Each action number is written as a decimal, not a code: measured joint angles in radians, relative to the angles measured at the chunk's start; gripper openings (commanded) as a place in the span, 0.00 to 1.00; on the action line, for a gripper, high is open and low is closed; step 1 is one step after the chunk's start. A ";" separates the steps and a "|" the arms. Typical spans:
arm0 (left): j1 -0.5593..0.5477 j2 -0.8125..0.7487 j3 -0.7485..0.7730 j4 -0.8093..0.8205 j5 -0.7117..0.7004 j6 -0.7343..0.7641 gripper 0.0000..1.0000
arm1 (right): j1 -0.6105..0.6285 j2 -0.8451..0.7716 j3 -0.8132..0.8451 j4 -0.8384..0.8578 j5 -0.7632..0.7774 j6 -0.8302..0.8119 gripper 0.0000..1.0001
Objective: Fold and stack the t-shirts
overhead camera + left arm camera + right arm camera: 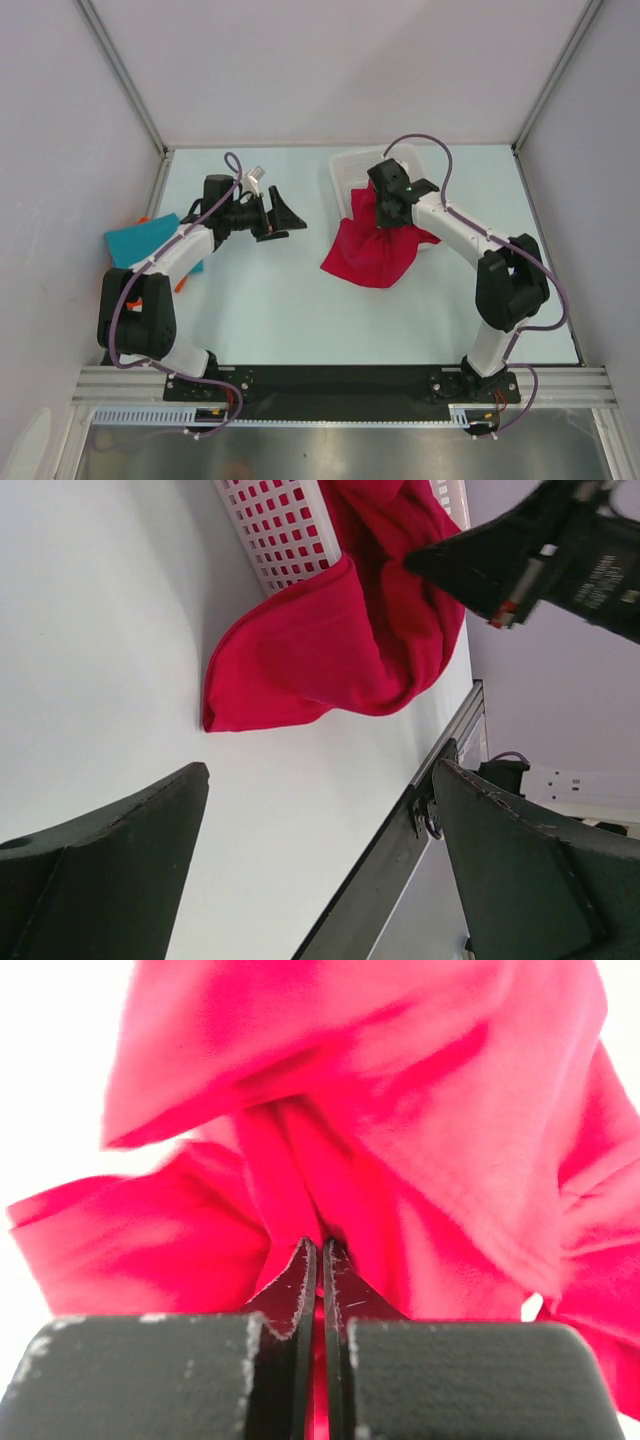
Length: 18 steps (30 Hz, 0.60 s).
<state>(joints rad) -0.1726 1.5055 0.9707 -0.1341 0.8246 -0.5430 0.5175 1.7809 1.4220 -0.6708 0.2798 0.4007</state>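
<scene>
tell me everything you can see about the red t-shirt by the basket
The crimson red t-shirt is soft, matte cloth, bunched up and unfolded; no sleeve or collar can be made out. It spills from the white mesh basket over its near wall onto the table, where the lower part lies in a rumpled heap. The right gripper is shut on a gathered fold near its top.

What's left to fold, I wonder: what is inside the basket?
A red shirt spills from the basket over its rim onto the table, with the right tool shut on it. Anything beneath it in the basket is covered.
</scene>
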 measured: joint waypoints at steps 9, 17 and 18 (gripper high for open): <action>0.000 0.011 0.009 0.006 -0.002 -0.007 1.00 | 0.162 -0.040 0.293 -0.087 0.041 -0.058 0.00; 0.000 0.010 0.027 -0.002 -0.041 -0.006 1.00 | 0.412 -0.011 0.673 -0.201 0.029 -0.117 0.00; 0.000 0.009 0.031 -0.005 -0.046 -0.006 0.99 | 0.438 0.002 0.720 -0.209 0.023 -0.124 0.00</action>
<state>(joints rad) -0.1726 1.5146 1.0016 -0.1394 0.7784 -0.5491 0.9558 1.7832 2.1422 -0.8799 0.3031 0.2764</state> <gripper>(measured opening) 0.996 0.017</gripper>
